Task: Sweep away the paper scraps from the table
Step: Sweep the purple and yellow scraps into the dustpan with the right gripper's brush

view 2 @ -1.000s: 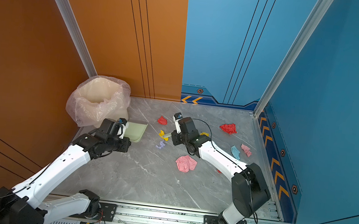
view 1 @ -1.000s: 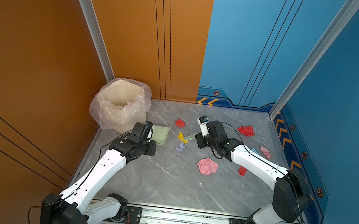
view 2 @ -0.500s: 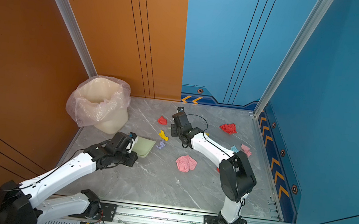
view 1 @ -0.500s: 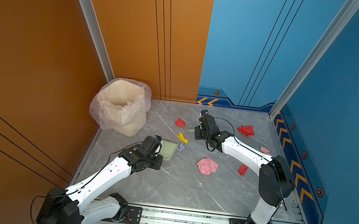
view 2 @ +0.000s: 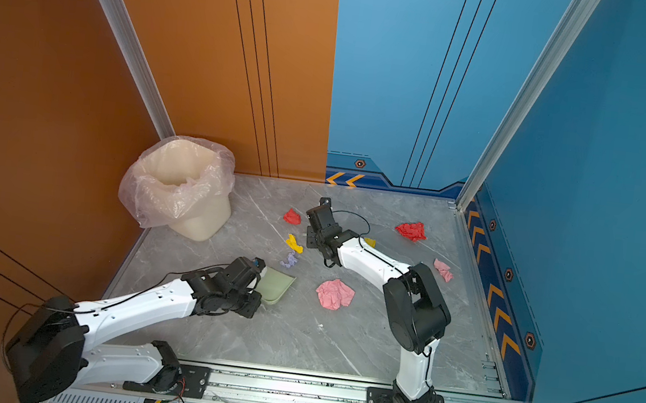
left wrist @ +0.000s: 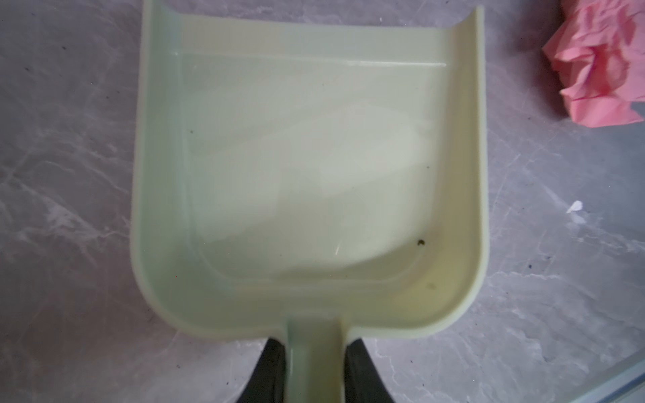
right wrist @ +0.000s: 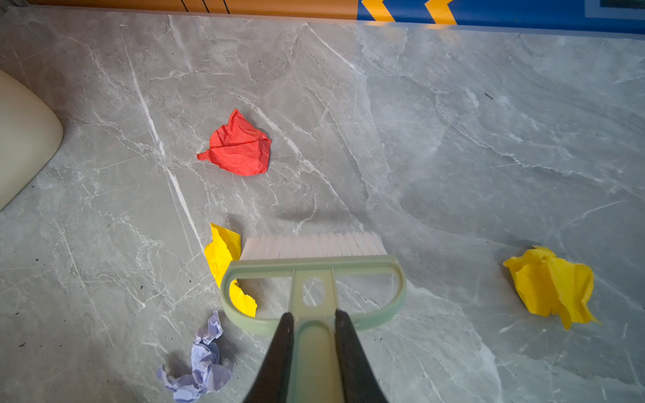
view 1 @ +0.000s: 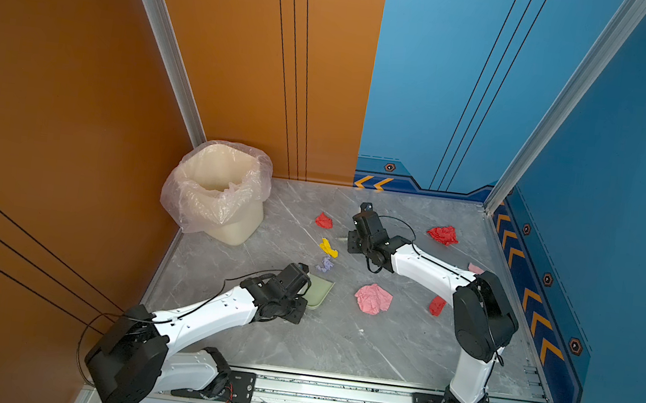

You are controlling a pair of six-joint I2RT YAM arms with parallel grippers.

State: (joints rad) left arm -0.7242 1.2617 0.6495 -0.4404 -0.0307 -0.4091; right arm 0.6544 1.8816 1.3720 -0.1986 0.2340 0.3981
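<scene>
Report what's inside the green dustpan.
Only a dark speck lies in the pale green plastic dustpan; no paper scraps. In a top view the left gripper hides its rear.

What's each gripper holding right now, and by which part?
Left gripper grips the dustpan by its handle; right gripper grips the brush by its handle.

Right arm [view 1: 430, 271] partly hides a pink scrap [view 1: 475, 268].

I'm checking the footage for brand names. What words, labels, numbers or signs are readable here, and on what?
No readable words or numbers anywhere.
Signs: two yellow arrow marks on the back wall's blue strip.
A row of orange arrow marks on the right wall's strip.
The dustpan and brush: no marking shows.
</scene>
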